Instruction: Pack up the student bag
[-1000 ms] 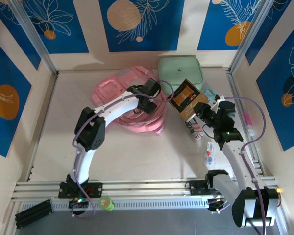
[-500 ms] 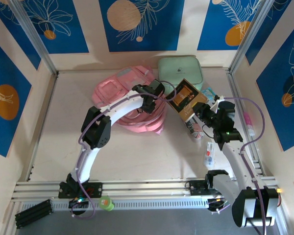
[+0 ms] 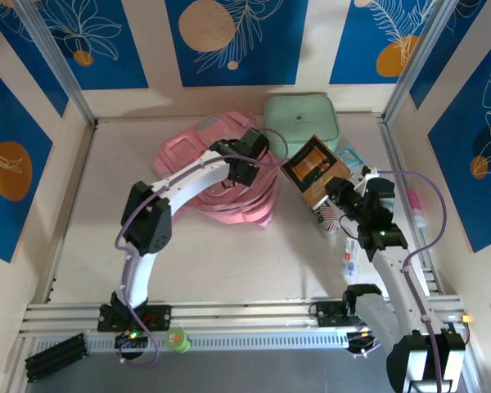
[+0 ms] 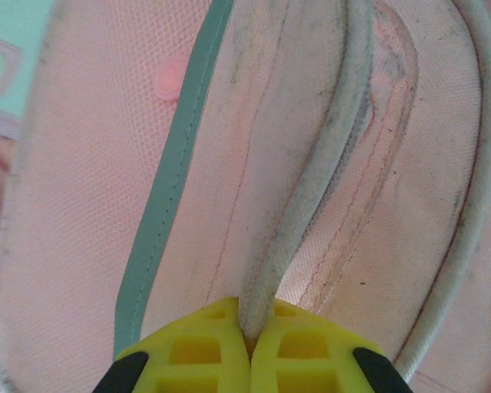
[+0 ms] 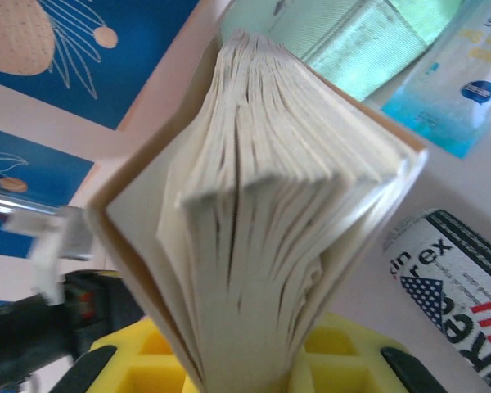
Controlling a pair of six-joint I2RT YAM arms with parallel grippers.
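Pink student bag [image 4: 90, 205] edge pinched in L hand [image 4: 250, 337].

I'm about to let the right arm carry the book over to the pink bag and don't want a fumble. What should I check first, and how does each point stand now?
1. Hold of the left gripper on the student bag: ok, its fingers pinch a corded seam.
2. Hold of the right gripper on the book: ok, clamped, though the pages fan loose.
3. Bag opening wide enough for the book: cannot tell.
4. Way to the bag free: not ok, the left arm lies across it.
5. Book clear of the mint-green case: cannot tell from above.
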